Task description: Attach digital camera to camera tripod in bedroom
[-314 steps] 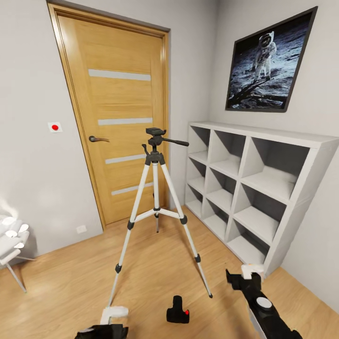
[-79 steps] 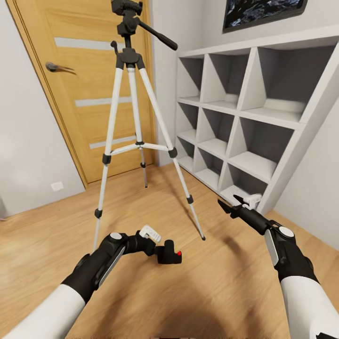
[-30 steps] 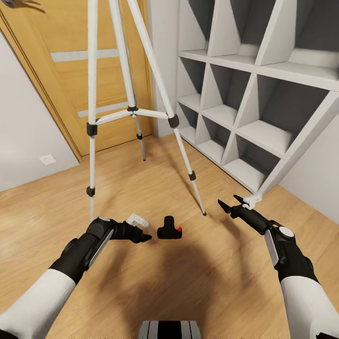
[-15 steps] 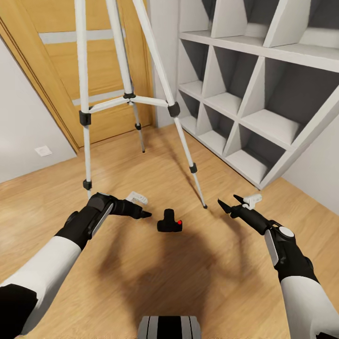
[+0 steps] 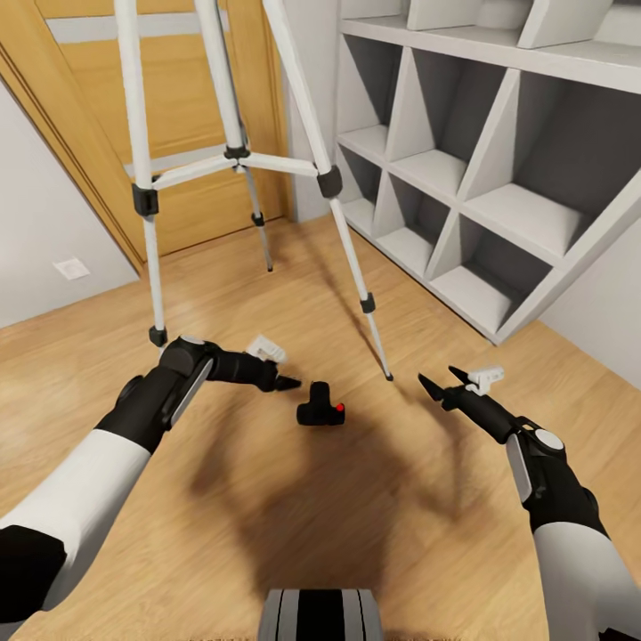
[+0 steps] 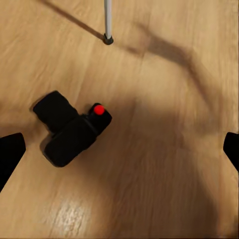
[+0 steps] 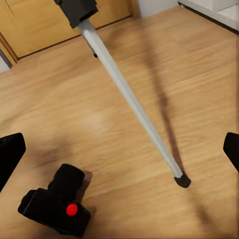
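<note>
The digital camera point(image 5: 320, 412) lies on the wood floor, a small black box with a red button, just in front of the camera tripod's near right foot point(image 5: 387, 376). The tripod's silver-white legs point(image 5: 142, 196) rise out of the head view; its head is out of view. My left gripper point(image 5: 277, 369) is open, low over the floor just left of the camera and apart from it. The left wrist view shows the camera point(image 6: 69, 132) between the spread fingers point(image 6: 10, 154). My right gripper point(image 5: 442, 383) is open, to the camera's right. The right wrist view shows the camera point(image 7: 55, 206) and a tripod leg point(image 7: 129, 99).
White cube shelving point(image 5: 463, 178) stands along the right wall, close behind my right gripper. An oak door point(image 5: 178, 133) with grey stripes is behind the tripod. The tripod's three splayed legs stand over the floor beyond the camera. The robot's base point(image 5: 320, 614) shows at the bottom edge.
The head view has moved closer and lower, so the whole scene has shifted. My left gripper has edged closer to the camera. The camera still lies on the floor; the right arm has barely moved.
</note>
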`<state>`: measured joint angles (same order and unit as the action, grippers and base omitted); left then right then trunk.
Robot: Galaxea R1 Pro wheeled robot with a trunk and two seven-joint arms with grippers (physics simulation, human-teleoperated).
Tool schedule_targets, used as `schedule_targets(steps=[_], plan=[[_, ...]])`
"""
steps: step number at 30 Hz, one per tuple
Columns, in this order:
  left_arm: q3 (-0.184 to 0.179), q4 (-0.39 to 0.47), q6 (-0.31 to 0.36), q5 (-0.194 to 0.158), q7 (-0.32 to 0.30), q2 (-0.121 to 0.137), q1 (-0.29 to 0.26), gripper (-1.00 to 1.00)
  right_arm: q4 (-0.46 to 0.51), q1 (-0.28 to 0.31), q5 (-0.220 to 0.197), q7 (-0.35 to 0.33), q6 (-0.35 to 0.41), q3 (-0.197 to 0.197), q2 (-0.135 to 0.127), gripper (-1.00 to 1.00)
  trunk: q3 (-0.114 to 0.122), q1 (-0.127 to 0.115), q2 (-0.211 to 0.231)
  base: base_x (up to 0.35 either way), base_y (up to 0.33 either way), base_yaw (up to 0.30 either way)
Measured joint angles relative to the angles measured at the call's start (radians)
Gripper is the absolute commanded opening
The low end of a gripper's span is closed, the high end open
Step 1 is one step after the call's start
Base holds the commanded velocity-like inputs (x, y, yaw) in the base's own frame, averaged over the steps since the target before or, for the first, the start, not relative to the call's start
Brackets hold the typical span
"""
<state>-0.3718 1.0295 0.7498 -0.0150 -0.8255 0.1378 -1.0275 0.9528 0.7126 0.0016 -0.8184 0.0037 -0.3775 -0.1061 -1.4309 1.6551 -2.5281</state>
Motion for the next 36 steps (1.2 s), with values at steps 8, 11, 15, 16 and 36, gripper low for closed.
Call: schedule_targets(steps=[8,11,15,16,36], plan=[[-0.029,-0.014,-0.084,0.002,-0.196,0.058,0.007,1.0,0.006,0.0,0.0,0.015,-0.003,-0.012,0.0,1.0,-0.031,0.004,-0.002,0.0,0.0,0.0],[-0.034,-0.057,-0.175,0.002,-0.239,0.082,0.007,1.0,0.008,0.0,0.0,0.056,-0.008,-0.014,0.0,1.0,-0.043,0.005,-0.003,0.0,0.0,0.0],[-0.038,-0.143,-0.404,-0.001,-0.35,0.105,0.008,1.0,0.012,0.0,0.0,0.272,-0.053,-0.013,0.0,1.0,-0.058,0.007,-0.004,0.0,0.0,0.0],[-0.038,-0.157,-0.428,-0.001,-0.367,0.106,0.008,1.0,0.012,0.0,0.0,0.304,-0.072,-0.011,0.0,1.0,-0.062,0.007,-0.004,0.0,0.0,0.0],[-0.02,-0.317,-0.552,-0.003,-0.414,0.071,0.008,1.0,0.012,0.0,0.0,0.422,-0.446,0.037,0.004,1.0,-0.139,0.016,-0.008,0.0,0.0,0.0]])
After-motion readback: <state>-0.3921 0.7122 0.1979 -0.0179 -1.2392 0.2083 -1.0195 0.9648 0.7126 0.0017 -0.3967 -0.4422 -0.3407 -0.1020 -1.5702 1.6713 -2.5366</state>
